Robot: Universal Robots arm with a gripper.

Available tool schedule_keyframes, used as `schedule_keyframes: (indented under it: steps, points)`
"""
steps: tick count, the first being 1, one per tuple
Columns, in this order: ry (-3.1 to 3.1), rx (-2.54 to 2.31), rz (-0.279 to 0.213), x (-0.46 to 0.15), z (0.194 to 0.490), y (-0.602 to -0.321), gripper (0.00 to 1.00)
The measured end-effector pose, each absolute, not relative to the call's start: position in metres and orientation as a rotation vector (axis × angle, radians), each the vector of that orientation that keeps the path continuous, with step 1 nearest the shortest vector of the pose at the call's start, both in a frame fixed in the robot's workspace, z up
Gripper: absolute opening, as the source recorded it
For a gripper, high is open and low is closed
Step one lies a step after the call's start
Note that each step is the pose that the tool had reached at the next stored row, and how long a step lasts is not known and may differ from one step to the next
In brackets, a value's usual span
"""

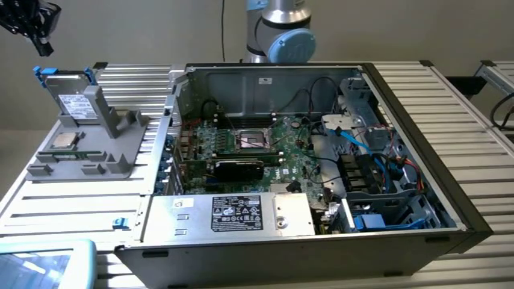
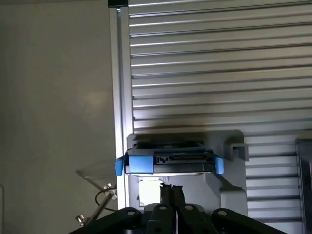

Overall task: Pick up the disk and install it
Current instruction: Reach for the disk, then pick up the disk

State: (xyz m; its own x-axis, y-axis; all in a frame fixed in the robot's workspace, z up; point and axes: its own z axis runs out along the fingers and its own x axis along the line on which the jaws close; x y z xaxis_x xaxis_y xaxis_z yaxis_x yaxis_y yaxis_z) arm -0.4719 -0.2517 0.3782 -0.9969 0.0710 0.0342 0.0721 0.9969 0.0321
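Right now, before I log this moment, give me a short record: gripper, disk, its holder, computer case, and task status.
gripper: above the disk, apart from it; fingers shut, holding nothing
disk: hard drive with blue rails, standing upright in the grey holder
CPU chip: lying flat on the holder beside the disk
computer case: open, motherboard exposed, to the exterior view's right of the holder
support: slatted table under the holder and case
task status: disk not picked up, not installed
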Motion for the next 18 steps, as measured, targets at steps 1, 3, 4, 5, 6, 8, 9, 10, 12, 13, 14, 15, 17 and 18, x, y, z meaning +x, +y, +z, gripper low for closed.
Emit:
schedule_keyframes:
  steps: [1,3,4,5,6,8,9,10,12,13,14,15,17,18]
  points:
    - [-3.106,-0.111,-0.052,-0.474,0.378,-0.248,0.11]
    - [-3.106,-0.111,-0.052,-0.479,0.378,-0.242,0.11]
    - [-3.106,-0.111,-0.052,-0.481,0.378,-0.24,0.11]
    - [-3.106,-0.111,-0.052,-0.482,0.378,-0.237,0.11]
    - [-3.106,-0.111,-0.052,-0.484,0.378,-0.235,0.11]
    - [-3.106,-0.112,-0.052,-0.487,0.378,-0.23,0.11]
    - [-3.106,-0.111,-0.052,-0.488,0.378,-0.228,0.11]
    - [-3.106,-0.111,-0.052,-0.489,0.378,-0.228,0.11]
    - [-3.106,-0.111,-0.052,-0.489,0.378,-0.228,0.11]
    - [-3.106,-0.111,-0.052,-0.489,0.378,-0.228,0.11]
    - [-3.106,-0.111,-0.052,-0.489,0.378,-0.228,0.11]
    - [-3.106,-0.111,-0.052,-0.489,0.378,-0.228,0.11]
    - [-3.106,-0.111,-0.052,-0.489,0.378,-0.228,0.11]
    - [-3.106,-0.111,-0.052,-0.489,0.378,-0.228,0.11]
